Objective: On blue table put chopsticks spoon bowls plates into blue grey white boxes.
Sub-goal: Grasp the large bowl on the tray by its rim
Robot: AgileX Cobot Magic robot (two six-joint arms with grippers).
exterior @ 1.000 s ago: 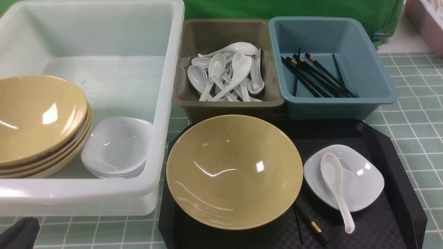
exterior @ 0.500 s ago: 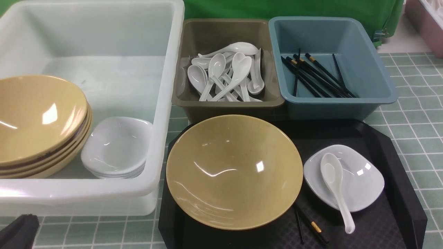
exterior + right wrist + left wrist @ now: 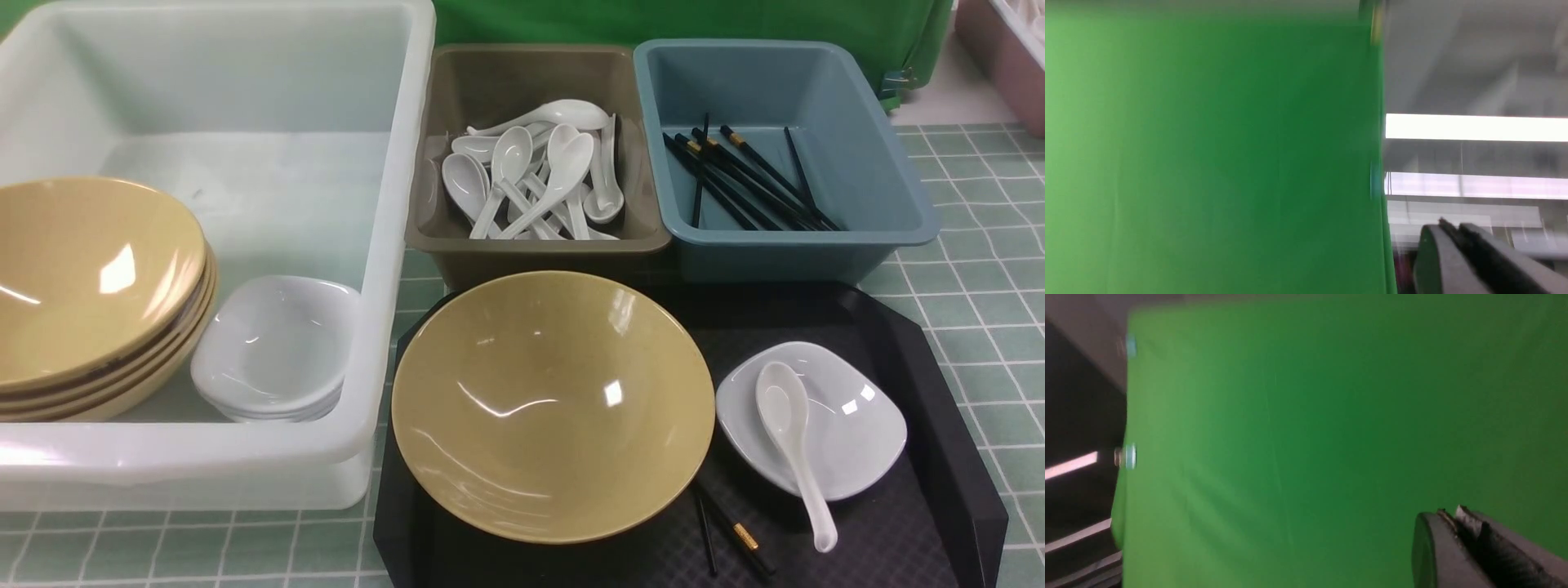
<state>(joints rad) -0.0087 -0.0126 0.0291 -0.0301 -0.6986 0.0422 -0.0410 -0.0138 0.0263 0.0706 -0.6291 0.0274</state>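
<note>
A tan bowl (image 3: 553, 406) sits on the black tray (image 3: 922, 523). Right of it a white plate (image 3: 849, 425) holds a white spoon (image 3: 793, 445). Black chopsticks (image 3: 735, 535) lie on the tray, partly under the bowl. The white box (image 3: 392, 245) holds stacked tan bowls (image 3: 90, 294) and white plates (image 3: 273, 347). The grey box (image 3: 531, 82) holds several spoons. The blue box (image 3: 882, 171) holds chopsticks. Neither gripper shows in the front view. The left gripper (image 3: 1449, 512) and the right gripper (image 3: 1449, 224) are shut and empty, pointing at the green backdrop.
The green tiled table (image 3: 971, 310) extends to the right of the tray. A pink bin (image 3: 1008, 57) stands at the far right. A green backdrop (image 3: 735, 20) hangs behind the boxes.
The dark left arm at the lower left corner of the front view has drawn back out of view. Nothing on the table has moved.
</note>
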